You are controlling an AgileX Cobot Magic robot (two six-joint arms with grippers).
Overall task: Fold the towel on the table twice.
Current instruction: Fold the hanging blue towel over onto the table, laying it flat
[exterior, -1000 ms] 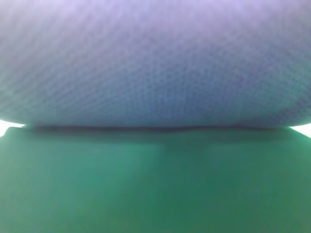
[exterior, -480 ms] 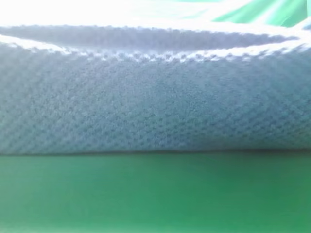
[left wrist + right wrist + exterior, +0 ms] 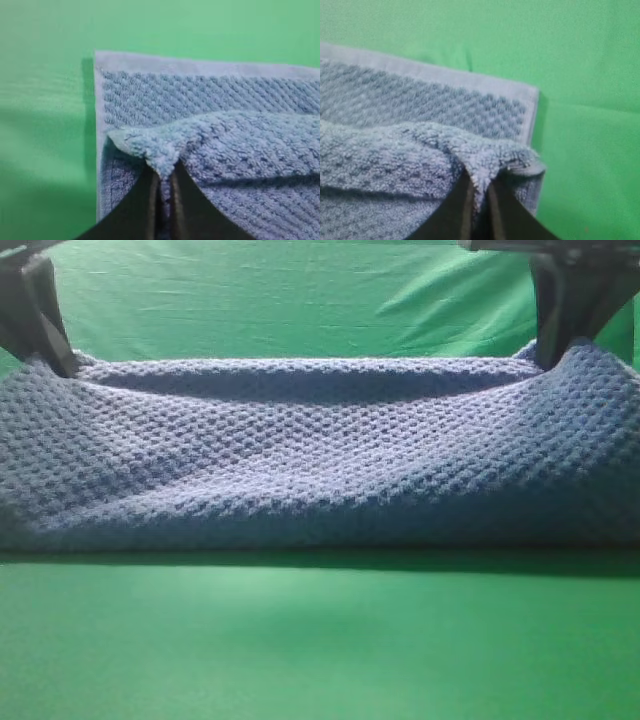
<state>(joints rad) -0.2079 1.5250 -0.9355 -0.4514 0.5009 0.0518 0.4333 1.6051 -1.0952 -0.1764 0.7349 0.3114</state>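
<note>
The blue-grey waffle-knit towel lies across the green table, its near part doubled over toward the far edge. At the upper left my left gripper is shut on one towel corner, and at the upper right my right gripper is shut on the other. In the left wrist view the dark fingers pinch a raised corner of the towel just above the lower layer's left edge. The right wrist view has the fingers pinching the towel corner just inside the lower layer's right edge.
A wrinkled green backdrop cloth hangs behind the towel. Smooth green tabletop stretches in front of the towel's fold and past both of its side edges.
The towel filled the view close to the camera a second ago. It has since been carried away and down, so the two grippers and the backdrop show above it now.
</note>
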